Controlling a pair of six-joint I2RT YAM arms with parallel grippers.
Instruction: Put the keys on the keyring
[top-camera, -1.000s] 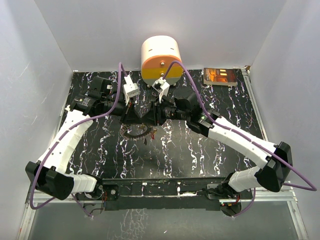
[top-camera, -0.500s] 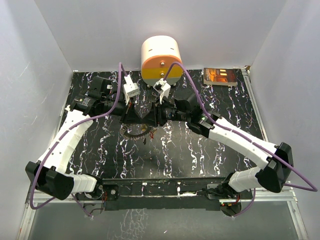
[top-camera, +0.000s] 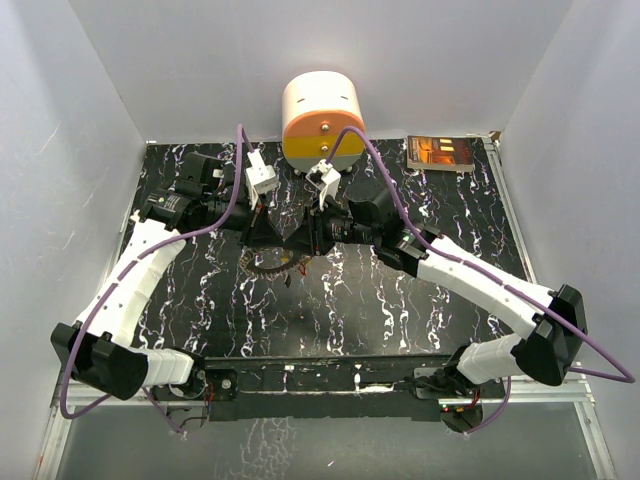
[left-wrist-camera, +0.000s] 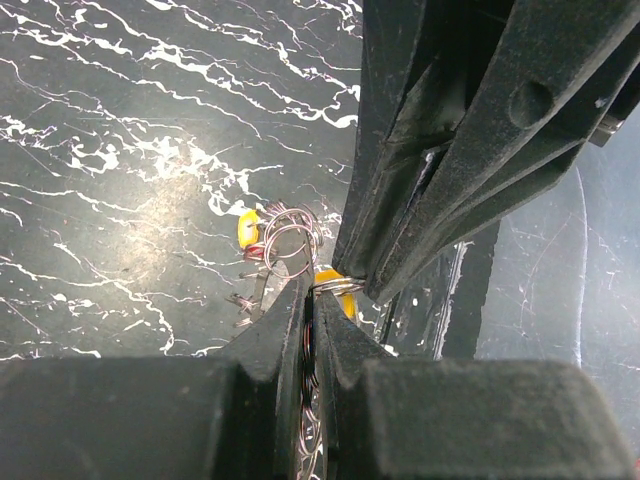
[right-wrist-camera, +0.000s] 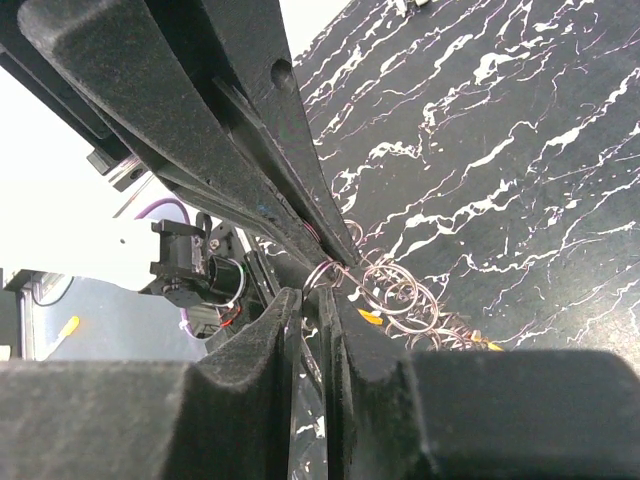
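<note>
**Top external view.** Both arms reach to the middle of the black marbled table (top-camera: 380, 300). The left gripper (top-camera: 283, 236) and right gripper (top-camera: 312, 234) meet tip to tip, too dark here to judge how the jaws stand. The keyring (top-camera: 262, 266) hangs above the table just in front of the left gripper, held up at the two tips. An orange-and-white cylinder (top-camera: 322, 118) stands at the far edge.

**Left wrist view.** The left gripper (left-wrist-camera: 310, 290) has its jaws drawn to a thin slit, with fine wire of the keyring (left-wrist-camera: 288, 235) caught in it. The keyring's loops hang just beyond the tips, above the table. The right gripper (left-wrist-camera: 352, 283) comes in from the upper right, its tips touching the left tips. They appear to pinch a wire loop beside a yellow-headed key (left-wrist-camera: 343, 303). A second yellow key head (left-wrist-camera: 245, 228) sits at the far side of the loops.

**Right wrist view.** The right gripper (right-wrist-camera: 308, 297) is nearly closed, a narrow gap showing between its fingers. The left gripper (right-wrist-camera: 325, 262) descends from the upper left onto a small wire loop at the meeting point. The other keyring (right-wrist-camera: 395, 290) loops trail to the right.
</note>
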